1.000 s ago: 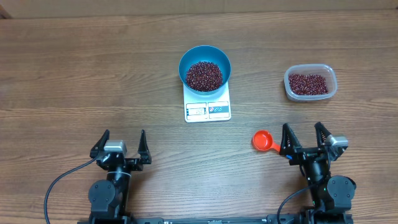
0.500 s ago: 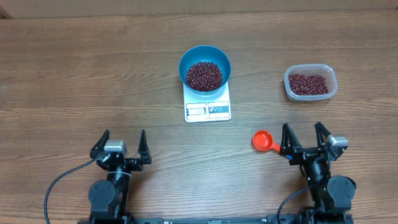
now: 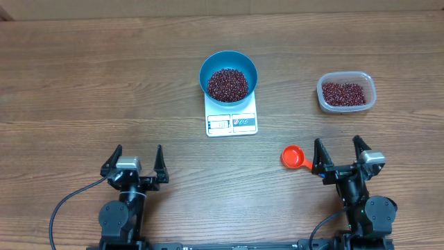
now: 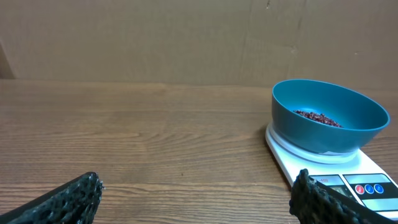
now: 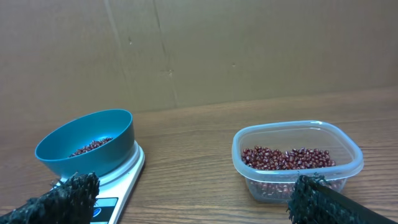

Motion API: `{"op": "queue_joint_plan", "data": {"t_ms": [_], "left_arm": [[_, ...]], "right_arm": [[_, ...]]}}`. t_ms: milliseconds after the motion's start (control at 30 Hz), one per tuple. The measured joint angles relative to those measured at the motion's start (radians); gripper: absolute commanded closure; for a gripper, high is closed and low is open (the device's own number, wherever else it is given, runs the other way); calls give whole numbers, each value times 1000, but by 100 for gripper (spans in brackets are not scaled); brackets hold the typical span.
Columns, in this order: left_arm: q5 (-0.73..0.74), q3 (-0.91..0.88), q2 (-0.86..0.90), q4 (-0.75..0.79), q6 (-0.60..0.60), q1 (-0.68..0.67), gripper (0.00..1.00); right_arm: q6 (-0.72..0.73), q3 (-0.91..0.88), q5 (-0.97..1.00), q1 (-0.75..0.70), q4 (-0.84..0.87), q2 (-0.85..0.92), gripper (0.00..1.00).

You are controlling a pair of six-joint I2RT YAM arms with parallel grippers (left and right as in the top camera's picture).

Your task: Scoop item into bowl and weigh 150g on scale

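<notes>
The left gripper and right gripper both gape empty; the bowl of beans sits on the scale, well ahead, between them.

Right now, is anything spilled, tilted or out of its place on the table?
Nothing stands out. The beans lie only in the blue bowl and the clear tub; none shows on the table. The bowl sits upright on the scale, and the orange scoop lies beside the open right gripper.
</notes>
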Motion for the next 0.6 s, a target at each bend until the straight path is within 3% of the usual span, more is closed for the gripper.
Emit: {"op": "queue_joint_plan", "data": {"t_ms": [600], "left_arm": [[0,0,0,0,0,0,0]], "right_arm": [[-12,0,0,0,0,0,0]]}}
